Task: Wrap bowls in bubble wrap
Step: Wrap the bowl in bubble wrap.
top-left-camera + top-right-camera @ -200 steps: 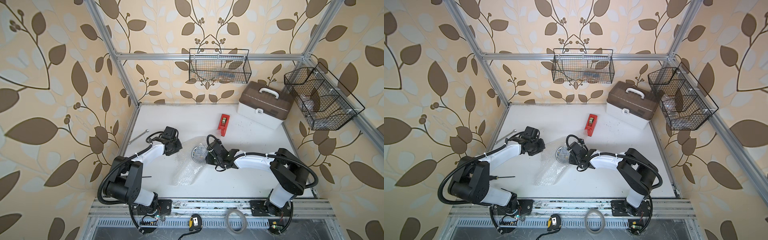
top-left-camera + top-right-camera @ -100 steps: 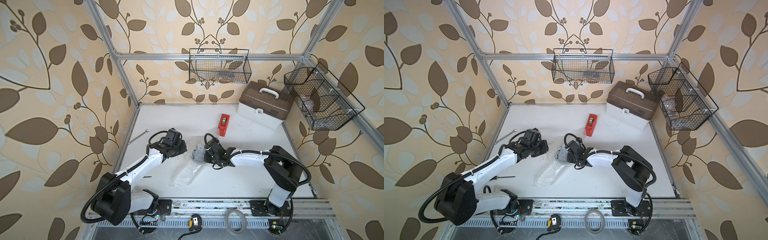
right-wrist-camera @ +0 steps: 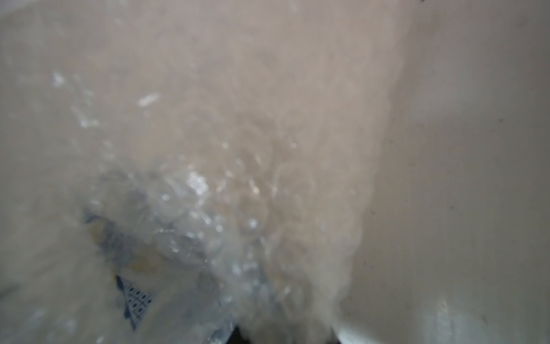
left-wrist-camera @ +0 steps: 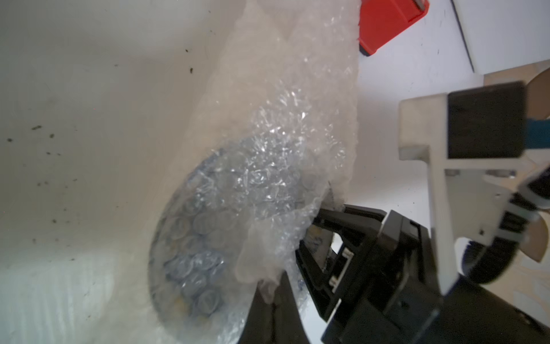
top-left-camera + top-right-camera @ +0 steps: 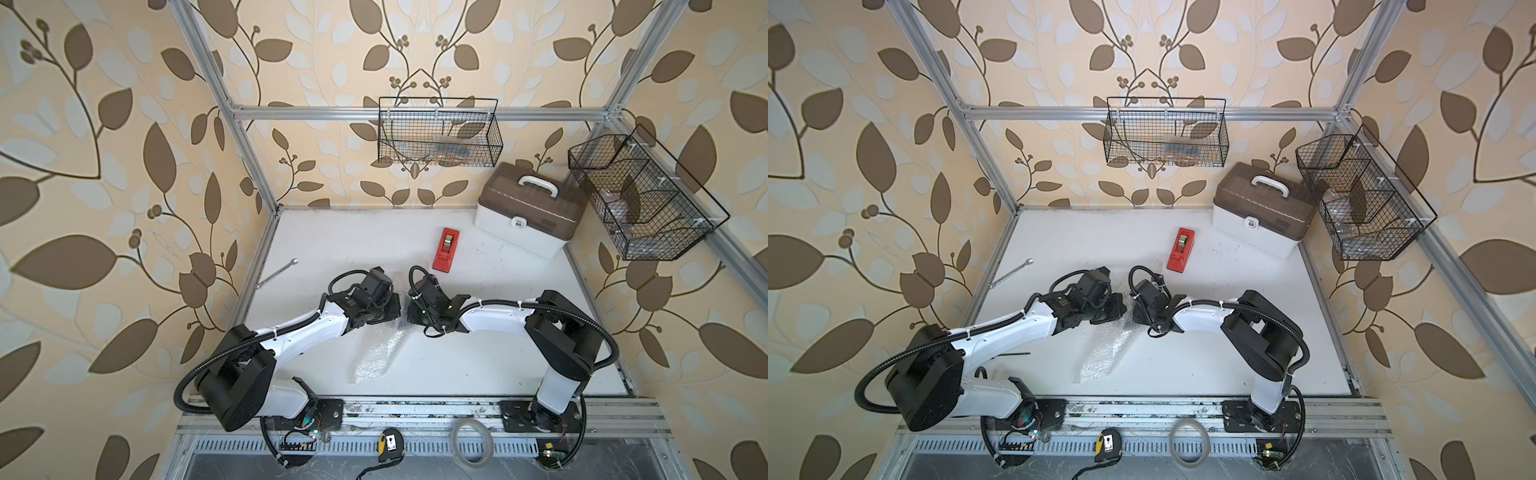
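The bowl [image 4: 202,238] sits on the white table under the bubble wrap [image 4: 285,125] and shows through it only in the two wrist views. In both top views the two grippers hide it. The bubble wrap [image 5: 374,353] trails from between the grippers toward the table's front. My left gripper [image 4: 272,309] is shut, with a flap of wrap pinched at its tips, over the bowl [image 5: 392,309]. My right gripper [image 3: 285,338] faces it from the right [image 5: 409,309]. Its jaws are drawn in on the wrap at the bowl's edge.
A red tape dispenser [image 5: 445,249] lies just behind the grippers. A white case with a brown lid [image 5: 528,208] stands at the back right. A wrench [image 5: 276,272] lies by the left rail. Wire baskets [image 5: 438,133] [image 5: 640,199] hang on the frame.
My left arm has swung right to the bowl, and wrap now covers the bowl that lay in plain sight. The right gripper's jaws have narrowed onto the wrap.
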{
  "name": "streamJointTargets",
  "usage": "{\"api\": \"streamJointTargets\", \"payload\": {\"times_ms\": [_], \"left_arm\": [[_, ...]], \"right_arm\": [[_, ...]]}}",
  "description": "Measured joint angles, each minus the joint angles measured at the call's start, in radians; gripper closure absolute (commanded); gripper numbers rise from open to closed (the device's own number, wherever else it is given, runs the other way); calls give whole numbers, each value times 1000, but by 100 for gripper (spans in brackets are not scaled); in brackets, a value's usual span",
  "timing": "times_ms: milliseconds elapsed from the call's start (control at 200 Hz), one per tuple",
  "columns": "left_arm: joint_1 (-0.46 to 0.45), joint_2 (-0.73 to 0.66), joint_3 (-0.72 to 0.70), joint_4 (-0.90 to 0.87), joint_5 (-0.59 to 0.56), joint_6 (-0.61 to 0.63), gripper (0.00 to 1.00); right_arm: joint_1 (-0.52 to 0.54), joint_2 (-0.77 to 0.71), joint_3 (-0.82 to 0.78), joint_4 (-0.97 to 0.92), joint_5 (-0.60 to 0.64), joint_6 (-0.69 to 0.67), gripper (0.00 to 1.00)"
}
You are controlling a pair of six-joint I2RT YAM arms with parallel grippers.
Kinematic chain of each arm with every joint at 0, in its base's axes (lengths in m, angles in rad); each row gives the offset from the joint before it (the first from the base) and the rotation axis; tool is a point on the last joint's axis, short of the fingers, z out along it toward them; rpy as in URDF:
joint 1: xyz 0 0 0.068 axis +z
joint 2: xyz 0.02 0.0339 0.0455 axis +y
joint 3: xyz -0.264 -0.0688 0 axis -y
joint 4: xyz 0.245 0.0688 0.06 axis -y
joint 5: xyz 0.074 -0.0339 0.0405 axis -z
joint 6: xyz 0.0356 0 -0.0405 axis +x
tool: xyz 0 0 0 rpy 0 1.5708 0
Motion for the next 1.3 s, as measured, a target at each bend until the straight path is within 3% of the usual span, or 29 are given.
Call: {"api": "streamJointTargets", "payload": {"times_ms": [215,380,570,1300], "left_arm": [[-20,108,10,51,1,-22,100],[-29,122,14,62,1,-26,100],[-35,136,16,69,-3,-27,100],[-61,146,16,90,-5,-48,100]], "right_arm": [[-14,-28,-50,42,-19,11,65],[-26,-113,-104,54,-32,10,59],[-32,-204,-122,69,-43,5,43],[-37,-121,-76,89,-75,11,37]]}}
